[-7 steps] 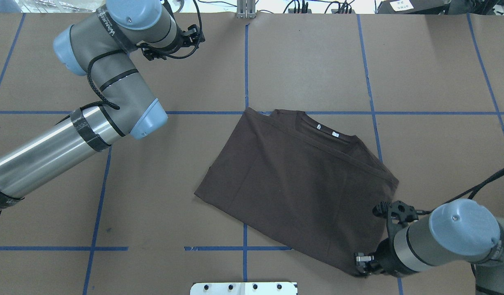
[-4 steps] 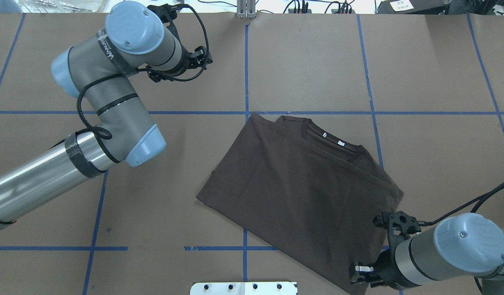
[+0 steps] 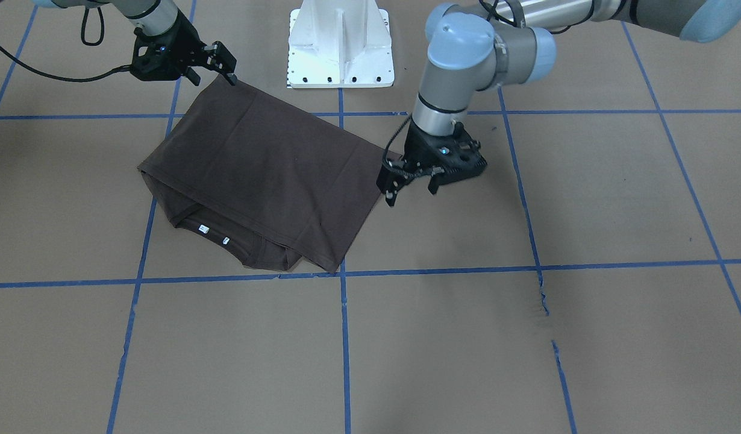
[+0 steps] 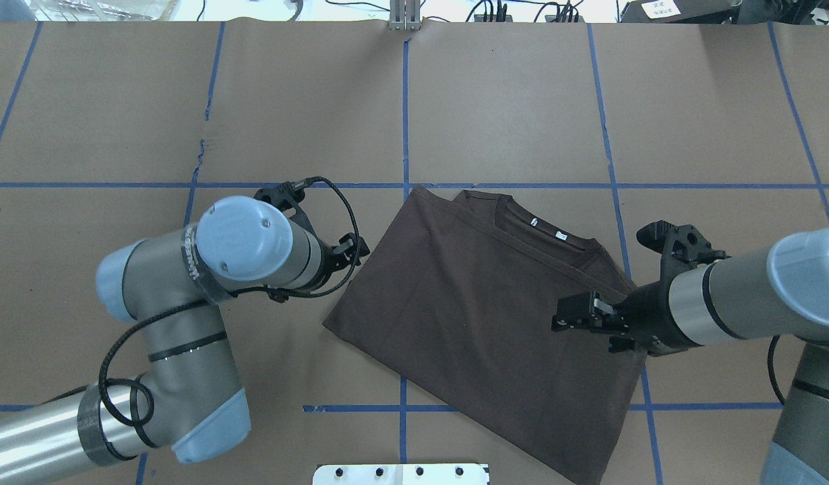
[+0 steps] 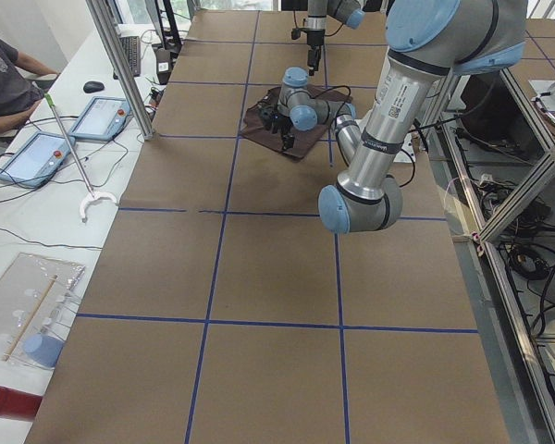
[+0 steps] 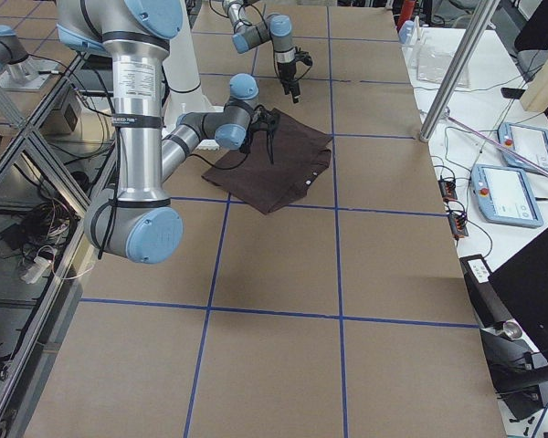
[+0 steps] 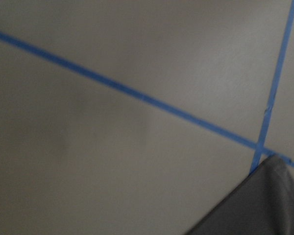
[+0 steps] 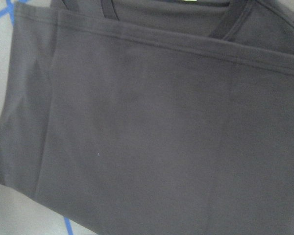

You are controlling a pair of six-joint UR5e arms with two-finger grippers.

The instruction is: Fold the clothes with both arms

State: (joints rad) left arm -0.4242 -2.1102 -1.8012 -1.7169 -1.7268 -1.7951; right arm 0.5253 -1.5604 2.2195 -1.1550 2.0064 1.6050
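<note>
Brown paper table (image 4: pixel 509 101): paper covers the whole top, ruled into large squares by blue tape lines (image 4: pixel 711 185).
T-shirt (image 4: pixel 468 316): one, dark grey-brown, folded to a flat oblong. It lies askew to the grid at mid-table, just ahead of the white pedestal (image 3: pixel 340 42), with the collar (image 4: pixel 499 212) end away from the robot.
Shirt edges: the far corner touches a cross line of tape. The near corner reaches the overhead view's bottom edge, beside the pedestal. The top layer's edge runs slantwise past the collar.
Neck tags (image 4: pixel 534 221): two, white, inside the collar.
Arms: two. The left arm (image 4: pixel 185 316) bends in from the shirt's left, the right arm (image 4: pixel 745 296) from its right.
Left gripper (image 3: pixel 411 190): jaws apart, holding nothing, just beside the shirt's left edge. Whether a finger touches the cloth I cannot tell.
Right gripper (image 4: pixel 566 315): jaws apart, holding nothing, hanging over the shirt's right part. Its wrist camera looks down on flat cloth.
Open room: whole squares of paper lie beyond the collar up to the far edge, and outward of each arm. The tight side is the robot's own, where the pedestal and the shirt's near corner sit close.
</note>
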